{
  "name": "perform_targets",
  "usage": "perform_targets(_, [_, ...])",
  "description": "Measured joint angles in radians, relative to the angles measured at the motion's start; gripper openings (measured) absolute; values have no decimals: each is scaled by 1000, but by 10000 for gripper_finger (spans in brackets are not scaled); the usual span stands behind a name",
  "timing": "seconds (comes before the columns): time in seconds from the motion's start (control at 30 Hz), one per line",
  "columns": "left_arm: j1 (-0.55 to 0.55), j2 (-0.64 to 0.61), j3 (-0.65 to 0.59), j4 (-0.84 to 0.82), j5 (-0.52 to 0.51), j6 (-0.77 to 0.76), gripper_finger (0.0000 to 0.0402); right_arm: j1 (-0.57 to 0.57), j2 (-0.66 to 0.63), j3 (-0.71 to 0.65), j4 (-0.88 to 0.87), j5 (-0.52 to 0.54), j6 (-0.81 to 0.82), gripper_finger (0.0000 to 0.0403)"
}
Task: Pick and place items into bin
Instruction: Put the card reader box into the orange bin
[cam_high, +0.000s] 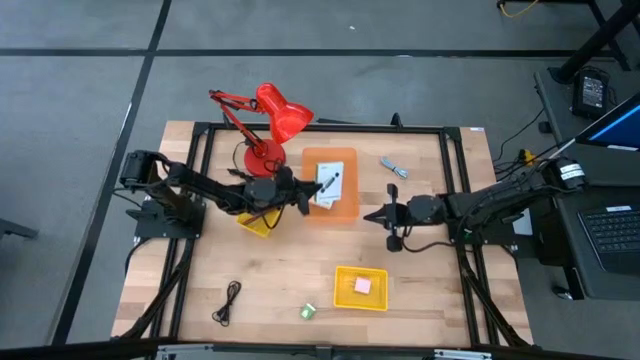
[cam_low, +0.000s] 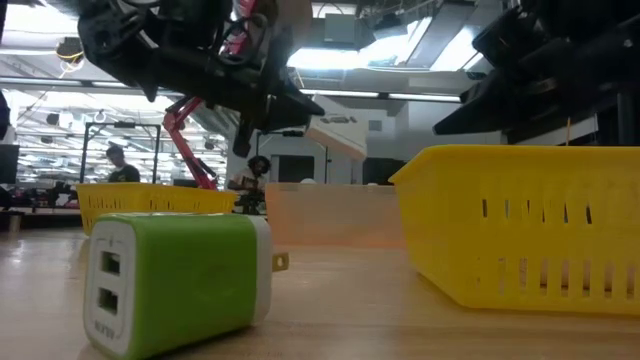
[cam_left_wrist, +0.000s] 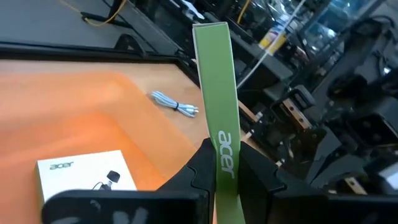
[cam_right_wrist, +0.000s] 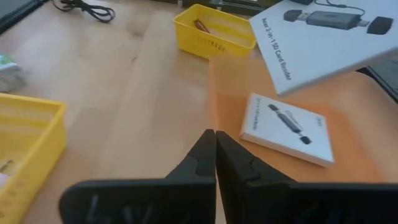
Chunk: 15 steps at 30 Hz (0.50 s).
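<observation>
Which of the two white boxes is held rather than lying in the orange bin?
The white box gripped edge-on by the left hand; the other white box lies flat in the orange bin.

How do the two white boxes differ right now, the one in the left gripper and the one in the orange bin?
The held white box is pinched on edge between the left gripper fingers above the orange bin; the second white box lies flat on the bin floor, untouched. The held one shows its green Acer side to the left wrist view; the resting one shows its white printed face. Both look like matching adapter packages.
</observation>
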<state>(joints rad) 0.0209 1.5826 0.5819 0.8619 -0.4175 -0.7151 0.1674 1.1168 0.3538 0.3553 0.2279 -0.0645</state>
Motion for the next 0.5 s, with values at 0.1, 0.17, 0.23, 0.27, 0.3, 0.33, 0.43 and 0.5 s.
perform_targets(0.1, [11,0,0,-1,1,-51,37,-22,0,0,0,0,-27,0])
perform_targets(0.17, [18,2,0,-7,-1,-78,37,-36,0,0,0,-1,-43,0])
perform_targets(0.23, [25,15,1,-6,-4,-114,37,-48,0,0,0,-1,-49,0])
perform_targets(0.27, [30,26,1,-8,-5,-135,37,-53,0,0,0,-1,-49,0])
perform_targets(0.3, [35,40,1,-9,-5,-157,37,-59,0,0,0,-1,-49,0])
perform_targets(0.33, [41,56,1,-8,-6,-179,37,-65,0,0,0,-2,-50,0])
perform_targets(0.43, [59,96,5,-8,4,-225,37,-81,0,0,-1,-2,-50,0])
perform_targets(0.5, [70,117,18,-8,25,-233,37,-85,0,0,-5,-2,-48,0])
